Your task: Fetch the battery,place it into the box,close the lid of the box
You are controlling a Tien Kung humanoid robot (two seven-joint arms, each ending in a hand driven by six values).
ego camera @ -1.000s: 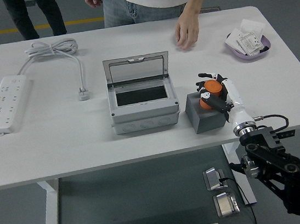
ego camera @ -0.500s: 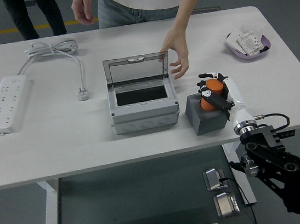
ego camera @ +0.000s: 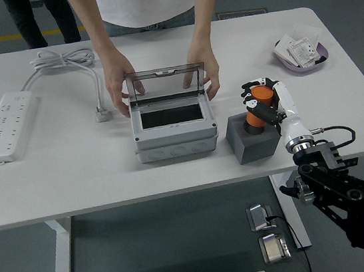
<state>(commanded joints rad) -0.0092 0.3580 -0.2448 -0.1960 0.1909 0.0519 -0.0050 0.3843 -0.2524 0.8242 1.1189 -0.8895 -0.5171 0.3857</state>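
Battery [ego camera: 257, 110]: orange cylinder, upright, lower end in or just above a grey block [ego camera: 252, 137]. Right hand [ego camera: 263, 102]: fingers clamped around the battery. Box [ego camera: 173, 124]: grey, left of block, lid [ego camera: 165, 81] raised; a person's 2 hands [ego camera: 118, 91] grip the lid's sides. All on white desk [ego camera: 73, 177].

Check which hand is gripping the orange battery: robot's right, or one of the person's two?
The robot's right hand, mostly black fingers wrapped around the orange battery above the grey holder block. Both of the person's hands are on the grey box lid's sides.
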